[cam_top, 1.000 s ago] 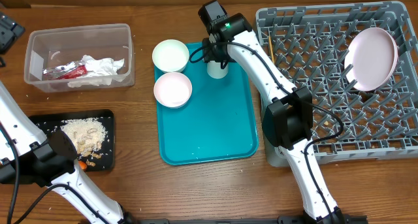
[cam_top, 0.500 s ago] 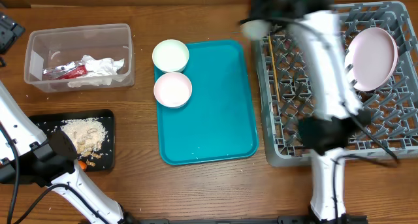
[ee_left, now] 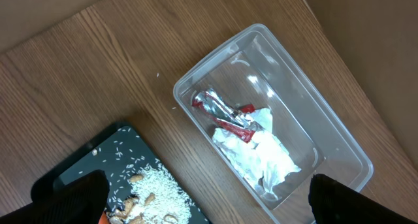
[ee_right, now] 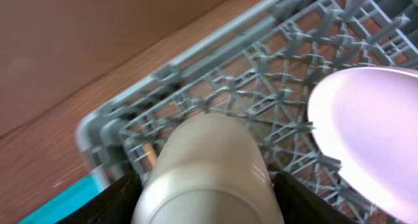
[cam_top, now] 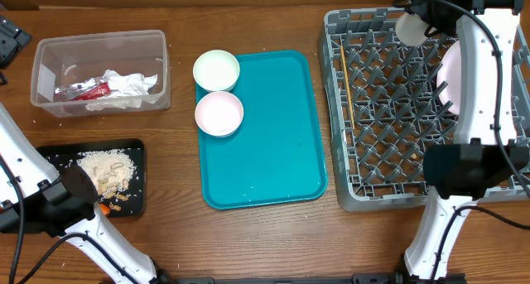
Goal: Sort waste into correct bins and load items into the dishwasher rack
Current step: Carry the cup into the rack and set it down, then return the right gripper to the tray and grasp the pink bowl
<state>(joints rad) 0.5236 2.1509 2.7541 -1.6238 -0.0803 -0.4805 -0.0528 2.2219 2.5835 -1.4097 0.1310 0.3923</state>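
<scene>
**R arm has cup over rack's far edge; L arm parked, wide open.**

The right end effector is clamped on the white cup, a finger on each side. It holds the cup above the back rows of the dishwasher rack, prob. lining up a free peg slot beside the plate. The plate leans upright on pegs, likely to drain & save room. The chopstick lies along the rack's left side. One bowl & a second bowl sit at the teal tray's left edge, not yet loaded. Waste looks sorted: napkin w/ red wrapper in the clear tub, crumbs in the black tray, carrot at its near edge. The left end effector gapes empty above the worktop near the tub, out of the way. Fork not seen.
</scene>
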